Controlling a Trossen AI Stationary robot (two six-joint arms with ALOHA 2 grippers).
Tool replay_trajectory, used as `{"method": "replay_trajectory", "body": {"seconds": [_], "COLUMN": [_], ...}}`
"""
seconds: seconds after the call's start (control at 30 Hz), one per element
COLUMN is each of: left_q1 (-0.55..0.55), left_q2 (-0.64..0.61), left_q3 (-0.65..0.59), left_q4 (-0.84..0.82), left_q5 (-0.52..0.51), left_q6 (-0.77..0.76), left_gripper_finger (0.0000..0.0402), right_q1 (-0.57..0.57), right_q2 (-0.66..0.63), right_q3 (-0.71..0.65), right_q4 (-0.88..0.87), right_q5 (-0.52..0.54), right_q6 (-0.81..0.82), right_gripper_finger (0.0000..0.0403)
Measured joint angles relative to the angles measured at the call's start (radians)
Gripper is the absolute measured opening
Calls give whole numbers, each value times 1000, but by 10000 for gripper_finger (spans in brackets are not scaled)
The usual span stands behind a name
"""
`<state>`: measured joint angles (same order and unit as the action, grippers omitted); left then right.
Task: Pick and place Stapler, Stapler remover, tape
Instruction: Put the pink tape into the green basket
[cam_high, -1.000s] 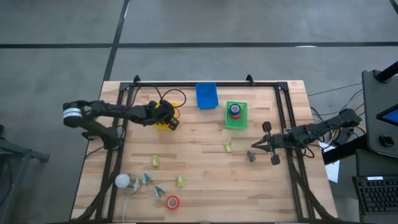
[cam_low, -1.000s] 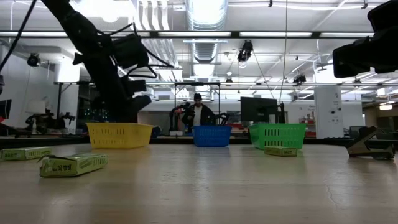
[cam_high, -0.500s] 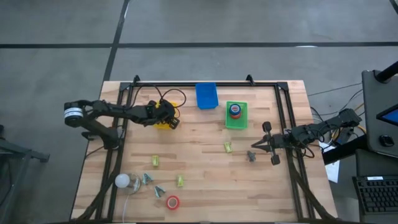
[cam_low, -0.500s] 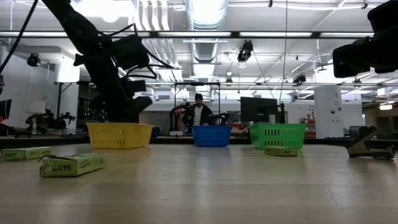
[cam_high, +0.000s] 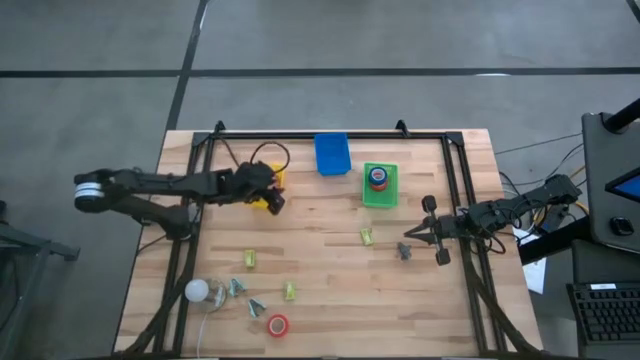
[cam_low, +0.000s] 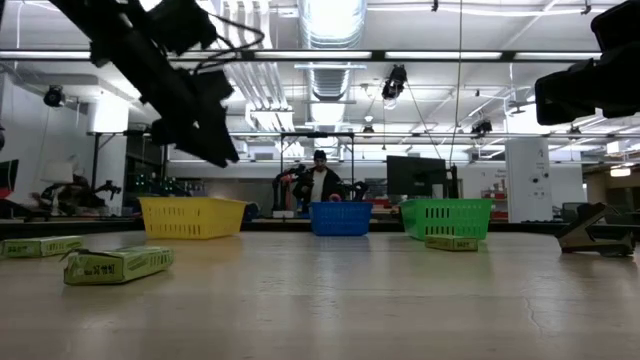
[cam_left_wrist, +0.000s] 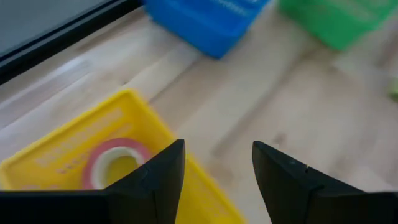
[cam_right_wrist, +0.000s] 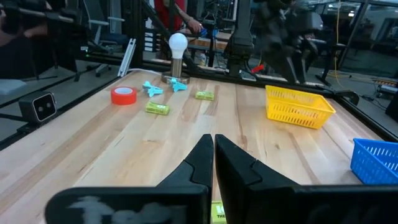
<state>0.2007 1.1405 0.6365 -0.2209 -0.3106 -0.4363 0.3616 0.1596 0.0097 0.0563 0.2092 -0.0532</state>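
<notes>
Our left gripper (cam_left_wrist: 214, 180) is empty with fingers spread, just above the yellow tray (cam_left_wrist: 56, 162), and a red tape roll (cam_left_wrist: 115, 163) already sits inside right below it. Two more rolls look stacked in the green tray (cam_high: 380, 186). One red roll (cam_high: 278, 324) is left, far from it. Right gripper (cam_right_wrist: 213, 163) is pinched closed, parked beside a dark tool (cam_high: 405, 251).

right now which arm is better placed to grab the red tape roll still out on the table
Left. The red tape roll lies near the table's front edge on the left half, the left hand's side. That hand is open over the yellow tray. The right hand is shut at the far right.
</notes>
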Motion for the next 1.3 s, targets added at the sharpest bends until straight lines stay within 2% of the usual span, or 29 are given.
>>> {"method": "replay_trajectory", "body": {"seconds": [0.3, 0.47, 0.57, 0.63, 0.8, 0.9, 0.97, 1.17, 1.3], "left_q1": [-177, -196, -156, -98, 71, 135, 156, 177, 178], "left_q2": [-61, -57, -53, -43, -18, -2, 15, 135, 222], "left_q3": [0, 0, 0, -1, -2, -2, -2, -2, -2], "left_q4": [4, -9, -109, -184, -208, -199, -189, -167, -115], "left_q5": [1, -15, -120, -122, 9, 86, 118, 130, 73], "left_q6": [7, -5, -67, -64, 72, 198, 262, 392, 441], "left_gripper_finger": [188, 188, 188, 188, 188, 188, 188, 188, 188], "right_q1": [0, 0, 0, 0, 0, 0, 0, 0, 0], "right_q2": [0, 0, 0, 0, 0, 0, 0, 0, 0], "right_q3": [0, 0, 0, 0, 0, 0, 0, 0, 0], "right_q4": [0, 0, 0, 0, 0, 0, 0, 0, 0], "right_q5": [0, 0, 0, 0, 0, 0, 0, 0, 0], "right_q6": [0, 0, 0, 0, 0, 0, 0, 0, 0], "right_gripper_finger": [13, 13, 13, 13, 13, 13, 13, 13, 13]}}
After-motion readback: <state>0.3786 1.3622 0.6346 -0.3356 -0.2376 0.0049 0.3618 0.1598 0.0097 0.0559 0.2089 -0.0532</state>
